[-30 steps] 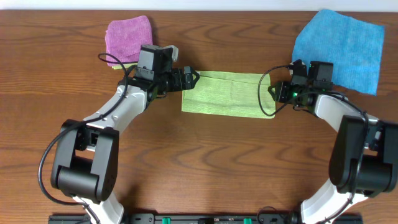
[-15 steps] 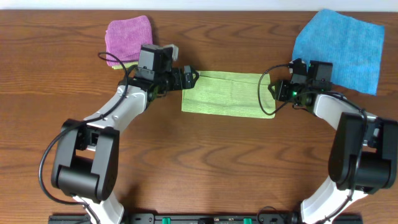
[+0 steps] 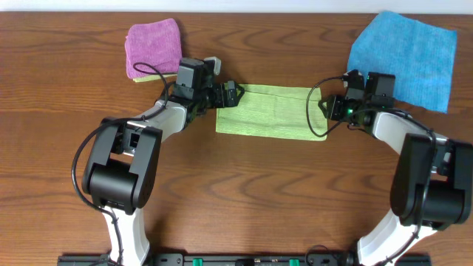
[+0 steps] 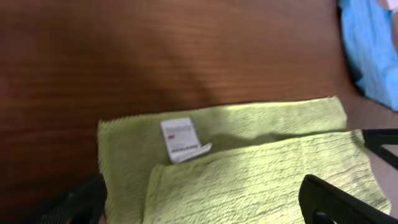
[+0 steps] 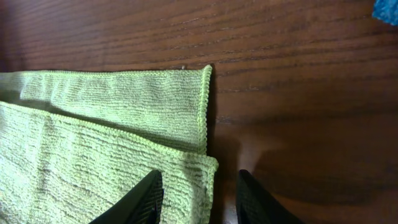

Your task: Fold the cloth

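Left pincer (image 3: 235, 94) is gaping wide overhead at one end of the cloth (image 3: 270, 111), lying folded near the desk's (image 3: 244, 192) middle; right pincer (image 3: 326, 108) is sitting opposite. Left wrist is showing its white tag (image 4: 180, 140). Right wrist is showing fingers (image 5: 140, 199) partly apart, straddling a corner.

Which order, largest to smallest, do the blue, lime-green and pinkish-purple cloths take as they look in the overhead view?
1. blue cloth, spread flat
2. lime-green cloth, folded into a strip
3. pinkish-purple cloth, folded, clearly smallest
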You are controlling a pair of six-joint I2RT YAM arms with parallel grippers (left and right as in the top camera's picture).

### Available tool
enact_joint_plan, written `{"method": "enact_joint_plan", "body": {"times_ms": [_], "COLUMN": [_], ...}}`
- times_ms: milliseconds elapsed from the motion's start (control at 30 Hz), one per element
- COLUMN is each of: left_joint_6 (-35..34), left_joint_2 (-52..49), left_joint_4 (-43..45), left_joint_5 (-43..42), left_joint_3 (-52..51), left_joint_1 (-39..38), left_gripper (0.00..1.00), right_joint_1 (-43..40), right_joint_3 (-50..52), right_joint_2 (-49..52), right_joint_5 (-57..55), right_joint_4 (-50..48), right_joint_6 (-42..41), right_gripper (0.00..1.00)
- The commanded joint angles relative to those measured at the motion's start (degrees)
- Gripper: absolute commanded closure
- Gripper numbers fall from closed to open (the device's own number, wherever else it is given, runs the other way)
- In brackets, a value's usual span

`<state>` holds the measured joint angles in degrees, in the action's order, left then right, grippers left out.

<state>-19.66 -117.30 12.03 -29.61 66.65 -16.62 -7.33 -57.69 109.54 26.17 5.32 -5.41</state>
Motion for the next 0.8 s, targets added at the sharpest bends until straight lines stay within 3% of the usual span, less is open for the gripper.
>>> {"method": "enact_joint_plan", "body": {"times_ms": [0,767], "left_joint_6": [-0.2,1.5], "left_joint_2": [0.2,-4.6], "left_joint_4": [0.3,-2.5], "left_joint_5": [-0.5,1.9], "left_joint_3": [2.7,7.1], "left_joint_1": [-0.3,-1.3], "left_gripper": [0.0,0.05], "right_joint_1": [-0.1,-0.1], "right_joint_3": [-0.9,-0.9], "right_joint_2": [0.6,0.6], "right_joint_5": [1.1,2.0], "right_joint_4": [0.3,0.5], "right_joint_6": [0.1,-0.3], "right_gripper": [0.62,0.64]}}
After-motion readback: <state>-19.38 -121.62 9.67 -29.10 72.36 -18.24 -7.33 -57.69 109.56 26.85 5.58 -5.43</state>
